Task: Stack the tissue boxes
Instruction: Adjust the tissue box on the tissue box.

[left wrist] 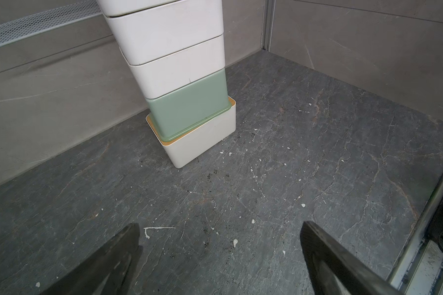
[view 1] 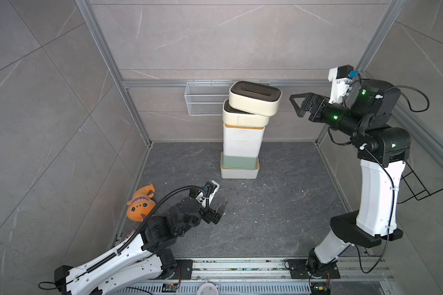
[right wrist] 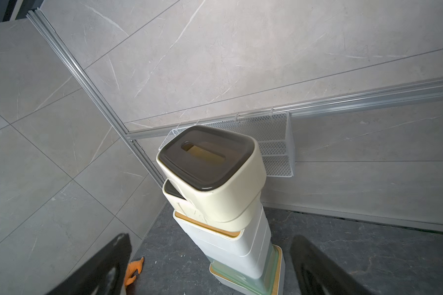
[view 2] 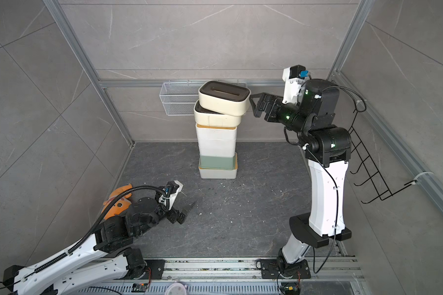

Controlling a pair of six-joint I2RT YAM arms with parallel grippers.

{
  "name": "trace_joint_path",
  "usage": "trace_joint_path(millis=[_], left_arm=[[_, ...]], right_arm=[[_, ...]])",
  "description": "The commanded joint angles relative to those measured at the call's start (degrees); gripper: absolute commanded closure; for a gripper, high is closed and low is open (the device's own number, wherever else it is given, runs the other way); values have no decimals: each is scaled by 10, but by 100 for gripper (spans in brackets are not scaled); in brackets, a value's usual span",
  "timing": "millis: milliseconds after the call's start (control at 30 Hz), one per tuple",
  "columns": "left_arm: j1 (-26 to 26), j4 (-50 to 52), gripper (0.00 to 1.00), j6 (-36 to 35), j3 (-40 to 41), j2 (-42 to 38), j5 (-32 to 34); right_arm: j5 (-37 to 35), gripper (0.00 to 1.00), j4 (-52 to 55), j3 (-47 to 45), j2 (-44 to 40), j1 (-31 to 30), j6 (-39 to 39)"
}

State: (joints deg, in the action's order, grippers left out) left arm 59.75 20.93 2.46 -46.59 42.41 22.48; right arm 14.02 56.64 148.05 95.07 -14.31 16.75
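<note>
**Near left:** the left gripper (view 1: 221, 205), jaws spread and empty, hangs low over the floor (view 1: 279, 217), just right of an orange plush toy (view 1: 140, 205).

**Centre, toward the far wall:** the tissue boxes (view 1: 242, 132) stand as one tall column. From the floor up there is a bottom white box (view 1: 238, 175) with a bamboo lid, a sage green box (view 1: 238, 162), white boxes (view 1: 242, 143), a lower cream box (view 1: 243, 118) and a top cream box (view 1: 253, 102). The top cream box has a dark brown lid and sits twisted, overhanging to the right.

**Far right, level with that top box:** the right gripper (view 1: 296, 106), jaws wide and holding nothing, is near it but apart. Behind the column a wire mesh basket (view 1: 202, 102) hangs on the far wall.

**Handling:** the boxes look hollow, rigid and light, with smooth, likely slippery walls. A grip across the two long sides at mid-length would suit.

**Views:** the left wrist view shows the sage green box seated off-centre on the bamboo lid but cuts off the top. The right wrist view supplies the skewed cream pair and the open slot.
</note>
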Motion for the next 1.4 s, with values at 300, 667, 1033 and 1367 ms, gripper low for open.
trace_joint_path(millis=[300,667,1033,1367], left_arm=[[-40,-101,0,24,-156,102,-13],[-254,-88,0,127,-336,207,-272],[-322,-69,0,135,-488,319,-363],[-366,-55,0,140,-576,397,-430]], right_arm=[[-276,0,-139,-176,-53,-203,-158],[-383,0,-215,-262,-72,-205,-142],[-368,0,-253,-301,-95,-137,-117],[-213,0,-206,-253,-73,-12,-9]])
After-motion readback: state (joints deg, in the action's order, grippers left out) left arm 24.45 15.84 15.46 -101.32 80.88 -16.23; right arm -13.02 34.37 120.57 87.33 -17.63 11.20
